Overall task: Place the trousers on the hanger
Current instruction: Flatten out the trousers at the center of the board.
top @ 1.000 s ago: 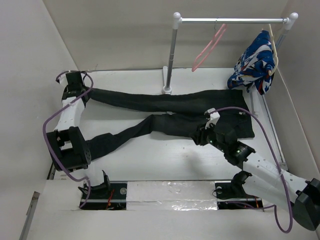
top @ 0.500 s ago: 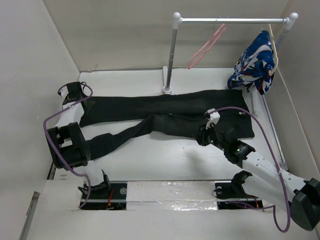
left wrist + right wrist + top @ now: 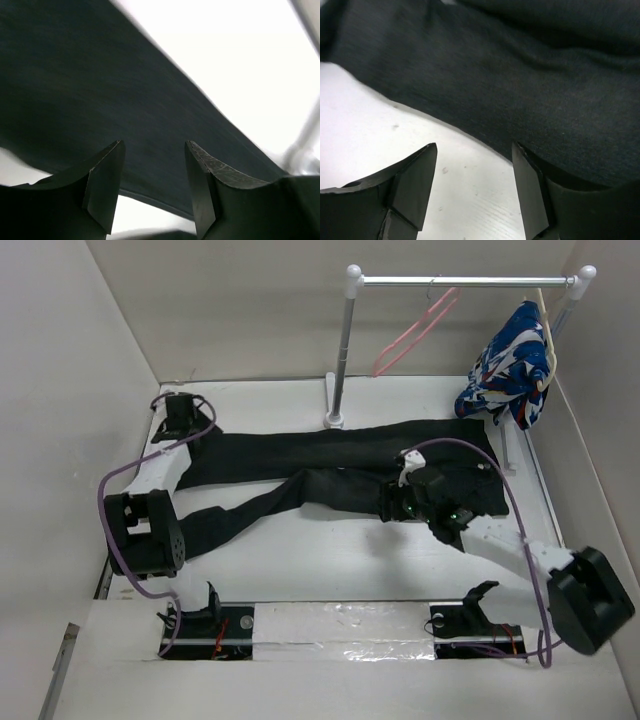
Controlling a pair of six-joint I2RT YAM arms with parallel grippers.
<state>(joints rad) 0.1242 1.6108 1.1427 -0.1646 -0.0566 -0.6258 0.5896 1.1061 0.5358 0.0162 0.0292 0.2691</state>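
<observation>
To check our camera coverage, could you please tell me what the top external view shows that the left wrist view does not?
Only the top external view shows the pink hanger and the patterned garment hanging on the rail, and both arms. Only the left wrist view shows that the left tool is open, over the fabric. Both show the black trousers lying on the white table.

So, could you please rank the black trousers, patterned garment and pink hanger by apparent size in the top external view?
1. Black fabric trousers, clearly largest.
2. Blue, white and red patterned garment.
3. Thin pink wire hanger: roughly as long as the garment, far slimmer.
</observation>
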